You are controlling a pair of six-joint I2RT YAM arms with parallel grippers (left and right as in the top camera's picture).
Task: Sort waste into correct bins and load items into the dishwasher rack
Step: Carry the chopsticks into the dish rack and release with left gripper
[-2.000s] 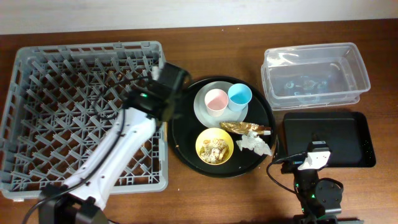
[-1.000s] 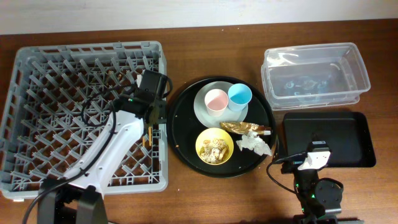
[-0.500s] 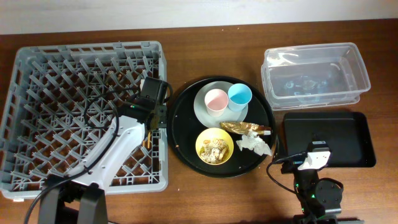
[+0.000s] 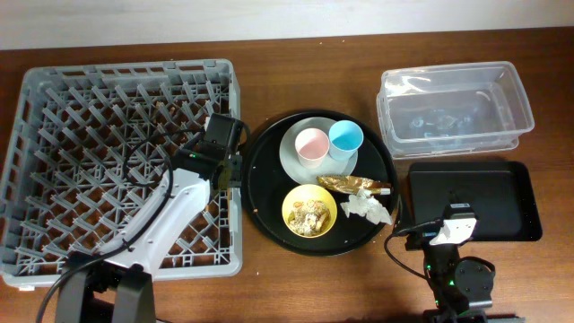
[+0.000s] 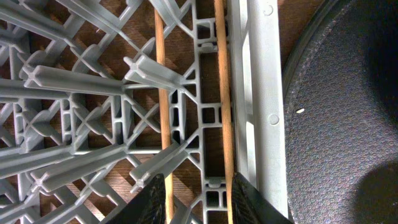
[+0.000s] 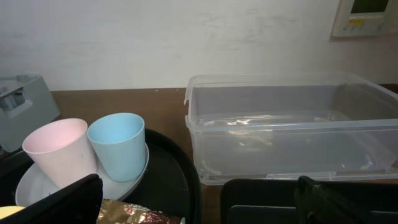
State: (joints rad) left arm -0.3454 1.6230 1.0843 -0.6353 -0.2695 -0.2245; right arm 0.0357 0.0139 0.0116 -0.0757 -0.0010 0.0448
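Likely a robot lab: a white robot arm (image 4: 170, 215) and grey dish rack (image 4: 126, 69) on a wooden worktop (image 4: 269, 292), against a plain white wall (image 6: 186, 37) with a control panel (image 6: 368, 14).

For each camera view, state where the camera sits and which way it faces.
Overhead: fixed above the table, looking straight down; left arm over the dishwasher rack, right arm at the bottom edge.
Left wrist: on the left arm, looking down at chopsticks lying in the rack; left gripper at the bottom.
Right wrist: low, facing level towards the wall, at pink cup, blue cup, clear tub; right gripper at the bottom.
Shared: overhead and right wrist both show the cups and tub.
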